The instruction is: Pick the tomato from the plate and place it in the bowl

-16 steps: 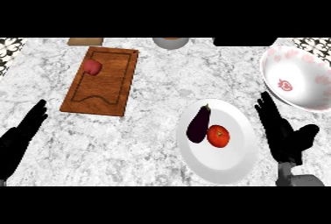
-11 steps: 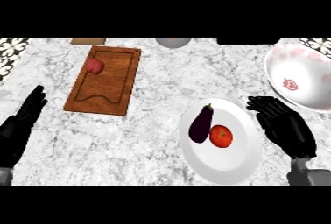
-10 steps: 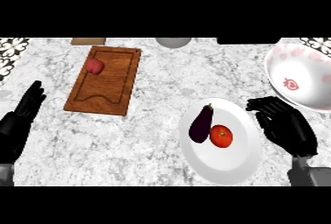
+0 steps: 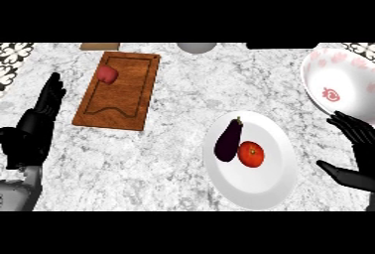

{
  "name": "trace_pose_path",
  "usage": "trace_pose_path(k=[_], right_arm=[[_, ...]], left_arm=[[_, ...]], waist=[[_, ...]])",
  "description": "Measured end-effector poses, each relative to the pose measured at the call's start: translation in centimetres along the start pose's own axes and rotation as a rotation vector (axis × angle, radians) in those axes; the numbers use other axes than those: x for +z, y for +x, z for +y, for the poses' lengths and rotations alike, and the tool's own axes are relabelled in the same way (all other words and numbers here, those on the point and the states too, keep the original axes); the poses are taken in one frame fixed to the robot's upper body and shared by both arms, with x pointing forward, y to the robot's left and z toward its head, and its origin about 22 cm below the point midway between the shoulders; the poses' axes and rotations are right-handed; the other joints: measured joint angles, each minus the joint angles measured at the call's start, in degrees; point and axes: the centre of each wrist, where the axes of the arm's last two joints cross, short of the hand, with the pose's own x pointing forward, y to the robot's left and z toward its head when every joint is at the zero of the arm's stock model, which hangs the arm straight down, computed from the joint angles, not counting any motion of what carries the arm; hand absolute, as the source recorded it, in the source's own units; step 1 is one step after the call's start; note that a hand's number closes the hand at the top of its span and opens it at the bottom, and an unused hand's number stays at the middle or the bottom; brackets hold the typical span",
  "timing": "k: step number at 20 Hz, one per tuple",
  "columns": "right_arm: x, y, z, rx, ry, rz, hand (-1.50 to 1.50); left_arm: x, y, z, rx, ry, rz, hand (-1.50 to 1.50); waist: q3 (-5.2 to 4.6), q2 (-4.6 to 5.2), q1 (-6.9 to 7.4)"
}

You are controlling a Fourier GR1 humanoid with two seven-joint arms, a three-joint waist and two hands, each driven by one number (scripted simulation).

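Observation:
A red tomato (image 4: 250,154) lies on the white plate (image 4: 256,191), touching a dark purple eggplant (image 4: 227,140) on its left. The white bowl (image 4: 338,84) with pink markings stands at the upper right, partly cut by the view's edge. My right hand (image 4: 356,132) is open at the right edge, fingers spread and thumb low, just right of the plate and below the bowl, holding nothing. At the left edge, my left hand (image 4: 35,124) rests open with fingers pointing up.
A wooden cutting board (image 4: 124,96) lies at the upper left with a small red fruit (image 4: 107,74) on it. A grey round object (image 4: 195,46) and a brown item (image 4: 96,46) sit at the counter's far edge.
My right hand has shifted right, off the plate's rim toward the view's edge, with its thumb spread wider. The left hand has moved up slightly. Tomato and eggplant have not moved.

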Motion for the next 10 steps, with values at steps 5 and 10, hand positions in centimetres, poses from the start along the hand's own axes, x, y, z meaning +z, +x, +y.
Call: trace_pose_path(k=[5, 10], right_arm=[[-1.2, 2.1, -2.2, 0.175, 0.164, 0.002, -1.50], [-3.7, 5.4, -1.8, 0.379, 0.317, 0.081, -1.50]], left_arm=[[-0.6, 1.1, -1.5, 0.002, 0.007, -0.005, 0.00], [-0.8, 1.2, -1.7, 0.001, -0.001, -0.004, 0.00]], waist=[[-0.10, -0.13, 0.34], [-0.22, -0.27, 0.43]])
